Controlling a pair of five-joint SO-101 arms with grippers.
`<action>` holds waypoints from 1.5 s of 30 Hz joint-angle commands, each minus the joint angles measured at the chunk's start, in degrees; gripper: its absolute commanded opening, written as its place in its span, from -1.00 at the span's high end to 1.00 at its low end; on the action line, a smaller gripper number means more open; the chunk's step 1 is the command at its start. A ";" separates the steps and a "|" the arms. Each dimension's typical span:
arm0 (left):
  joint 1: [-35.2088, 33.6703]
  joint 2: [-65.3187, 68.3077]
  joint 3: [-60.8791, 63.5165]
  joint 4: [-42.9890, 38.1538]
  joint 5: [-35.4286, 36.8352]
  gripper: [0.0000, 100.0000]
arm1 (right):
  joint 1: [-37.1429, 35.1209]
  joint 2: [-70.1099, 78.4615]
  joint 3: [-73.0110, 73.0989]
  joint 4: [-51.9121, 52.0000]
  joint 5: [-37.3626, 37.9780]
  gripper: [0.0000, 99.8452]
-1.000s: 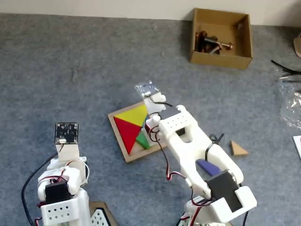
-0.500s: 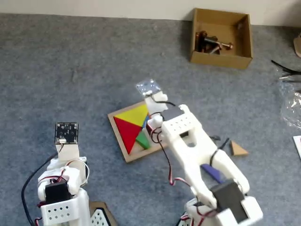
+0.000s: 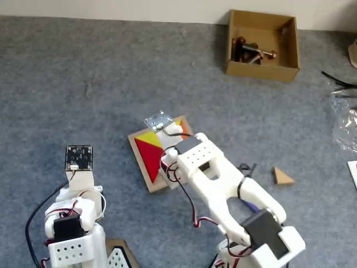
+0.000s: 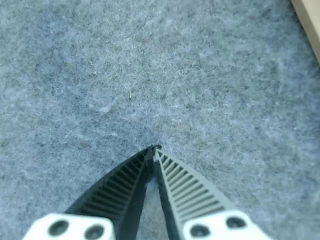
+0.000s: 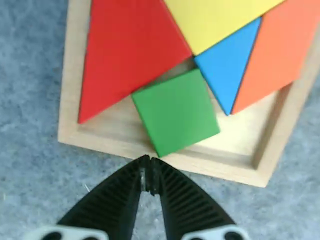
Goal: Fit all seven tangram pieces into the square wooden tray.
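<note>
The square wooden tray [image 5: 69, 107] lies in the middle of the grey table [image 3: 83, 72], turned a little at an angle. Five pieces are inside it. A big red triangle [image 5: 125, 55] lies flat along the left wall. A big yellow triangle [image 5: 215, 17] touches it on the far side. A small blue triangle [image 5: 227, 62] sits between the yellow one and an orange piece [image 5: 280, 50], which is by the right wall. A green square [image 5: 175, 112] is rotated, touching the red triangle, with one corner at the near wall; bare wood shows beside it. A tan triangle [image 3: 283, 176] lies on the table to the right, well apart from the tray. A purple piece [image 3: 252, 207] lies nearer; only a small part of it can be seen.
</note>
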 commanded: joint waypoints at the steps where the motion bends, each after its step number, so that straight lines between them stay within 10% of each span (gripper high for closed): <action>1: -0.75 -0.31 1.10 0.26 0.53 0.99 | -0.40 0.40 -0.75 -1.10 -0.44 0.99; 45: -0.75 -0.31 1.10 0.26 0.53 0.99 | 6.99 1.36 -2.68 -7.43 0.00 0.99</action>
